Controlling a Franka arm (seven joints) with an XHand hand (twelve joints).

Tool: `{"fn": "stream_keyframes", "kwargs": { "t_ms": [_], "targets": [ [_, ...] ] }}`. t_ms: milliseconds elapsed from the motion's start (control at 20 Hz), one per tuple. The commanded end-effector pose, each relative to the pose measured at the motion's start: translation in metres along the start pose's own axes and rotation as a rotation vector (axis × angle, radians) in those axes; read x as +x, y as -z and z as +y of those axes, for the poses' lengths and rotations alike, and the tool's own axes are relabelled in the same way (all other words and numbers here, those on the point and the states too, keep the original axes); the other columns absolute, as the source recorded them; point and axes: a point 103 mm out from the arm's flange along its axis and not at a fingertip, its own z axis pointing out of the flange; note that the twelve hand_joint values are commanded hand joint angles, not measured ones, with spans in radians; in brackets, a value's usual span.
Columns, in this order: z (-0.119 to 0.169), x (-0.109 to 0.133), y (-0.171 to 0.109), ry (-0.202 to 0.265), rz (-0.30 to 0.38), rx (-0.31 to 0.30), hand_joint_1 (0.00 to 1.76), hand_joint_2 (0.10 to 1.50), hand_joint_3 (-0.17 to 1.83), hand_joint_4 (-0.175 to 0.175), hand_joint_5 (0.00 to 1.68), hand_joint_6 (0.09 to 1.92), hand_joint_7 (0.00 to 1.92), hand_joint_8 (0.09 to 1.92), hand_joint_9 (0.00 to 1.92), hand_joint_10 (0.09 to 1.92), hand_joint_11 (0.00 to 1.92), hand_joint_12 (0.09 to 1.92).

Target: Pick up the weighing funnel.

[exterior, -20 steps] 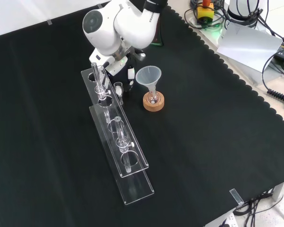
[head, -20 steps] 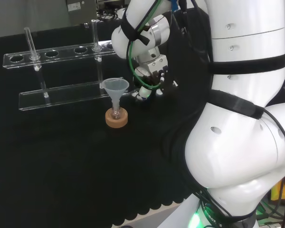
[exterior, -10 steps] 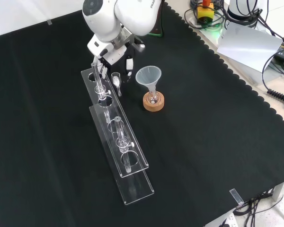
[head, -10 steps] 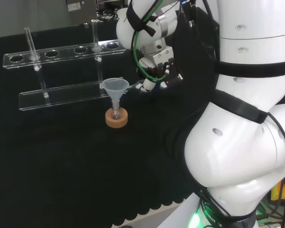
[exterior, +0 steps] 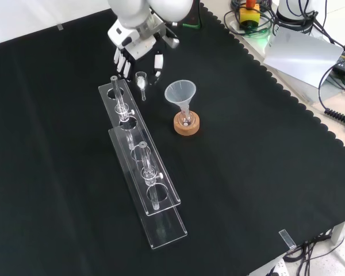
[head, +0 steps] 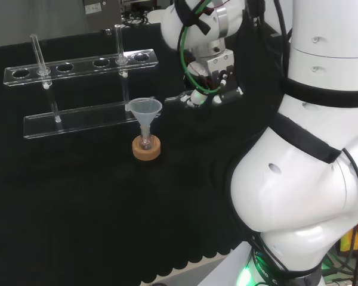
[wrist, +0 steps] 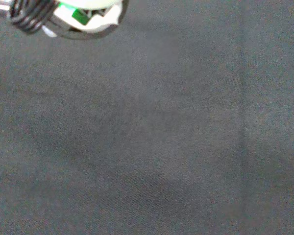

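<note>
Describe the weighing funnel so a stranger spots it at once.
In the front view, find the long clear rack and the big funnel on its cork ring. Between the rack's far end and that funnel the hand holds the weighing funnel: a small clear scoop with a short stem, unlike the standing cone.

Funnel (exterior: 180, 92) in a flask (exterior: 186, 118) on a cork ring (exterior: 187, 127), beside a clear tube rack (exterior: 164, 224)

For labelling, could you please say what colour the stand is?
The stand is tan, clearest in front view.
</note>
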Motion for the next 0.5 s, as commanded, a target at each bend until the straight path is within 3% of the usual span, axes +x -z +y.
{"fn": "stream_keyframes", "kwargs": {
  "t_ms": [50, 500],
  "targets": [
    [-0.029, -0.021, 0.019, -0.059, 0.059, -0.046, 1.09, 0.71, 0.69, 0.137, 1.12, 0.96, 0.66, 0.7, 0.99, 0.43, 0.79, 1.12],
    [-0.057, -0.029, 0.044, -0.095, 0.049, -0.078, 1.09, 0.71, 0.7, 0.138, 1.12, 0.95, 0.65, 0.7, 0.98, 0.43, 0.79, 1.12]
  ]
}}
